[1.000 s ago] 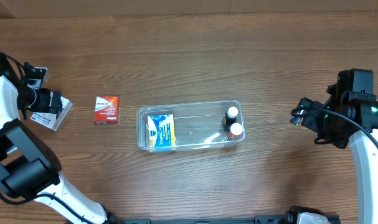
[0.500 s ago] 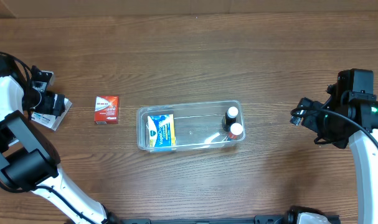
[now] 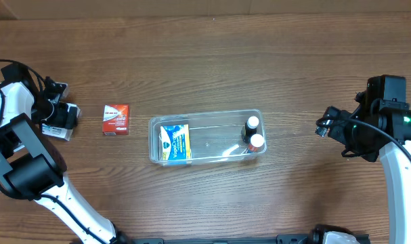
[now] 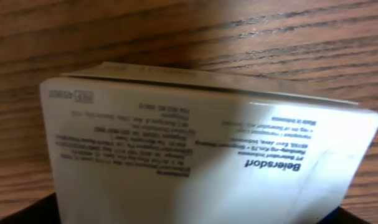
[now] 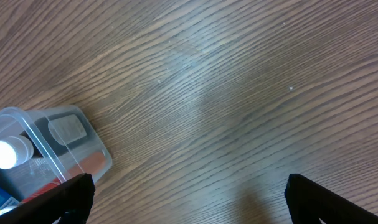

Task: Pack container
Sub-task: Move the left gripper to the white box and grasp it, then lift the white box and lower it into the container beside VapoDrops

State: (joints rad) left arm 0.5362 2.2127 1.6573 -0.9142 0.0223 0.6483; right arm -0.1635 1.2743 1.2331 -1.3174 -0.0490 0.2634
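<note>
The clear plastic container point(image 3: 212, 139), a shallow see-through tub with rounded corners and a rim, sits in the middle of the brown wood-grain counter point(image 3: 212, 61), its long axis running left to right. The jaws of the left arm point(image 3: 12, 108) are at the far left edge and seem to be closing around a white cardboard box point(image 4: 201, 155) with fine grey print, though only dark corners of them show. From there the tub lies straight to the right, past a small red cardboard box point(image 3: 116, 119). I'd aim for the bare stretch between the glossy blue-and-yellow carton point(image 3: 175, 144) and the two white-capped bottles point(image 3: 252, 123). The right arm point(image 3: 368, 132) is nearer the tub, with its jaws spread and empty.
</note>
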